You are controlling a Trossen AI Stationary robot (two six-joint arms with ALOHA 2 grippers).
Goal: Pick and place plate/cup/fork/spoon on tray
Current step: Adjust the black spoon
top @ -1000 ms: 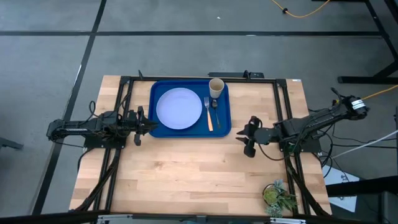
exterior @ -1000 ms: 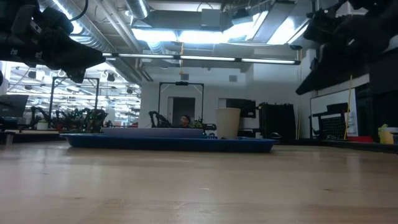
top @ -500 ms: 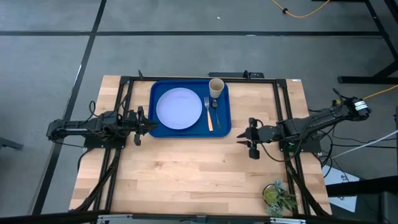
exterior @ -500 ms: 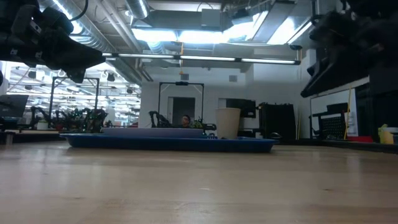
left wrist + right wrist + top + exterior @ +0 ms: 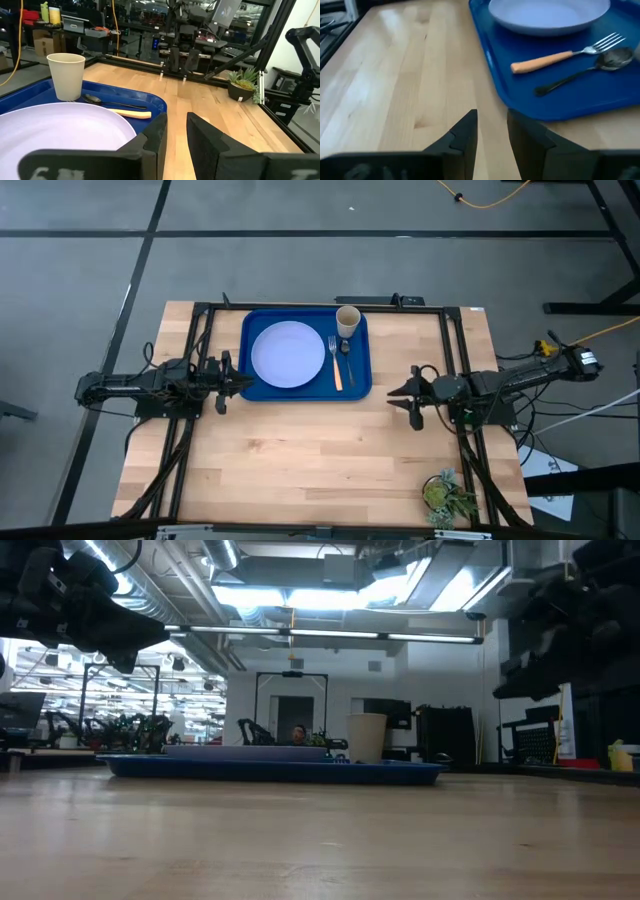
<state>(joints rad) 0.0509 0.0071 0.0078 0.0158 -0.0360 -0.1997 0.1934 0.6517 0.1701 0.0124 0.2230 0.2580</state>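
The blue tray [image 5: 258,385] lies at the table's far middle. On it rest the pale plate [image 5: 288,354], the tan cup [image 5: 347,320] standing upright at the tray's far right corner, the wooden-handled fork [image 5: 335,367] and the dark spoon [image 5: 347,358], side by side right of the plate. My left gripper [image 5: 243,383] hovers level at the tray's left near corner, open, with nothing in it [image 5: 176,122]. My right gripper [image 5: 393,393] hangs right of the tray, open and empty [image 5: 492,120], pointing toward the tray's near right corner [image 5: 530,112].
Black frame rails [image 5: 455,350] run along both sides of the table. A small potted plant [image 5: 447,495] stands at the near right corner. Bare wood [image 5: 310,460] fills the table's near half.
My right gripper has drawn back toward the table's right edge, away from the tray, and sunk a little. Its fingers keep the same gap. The left arm and the tableware on the tray have stayed put.
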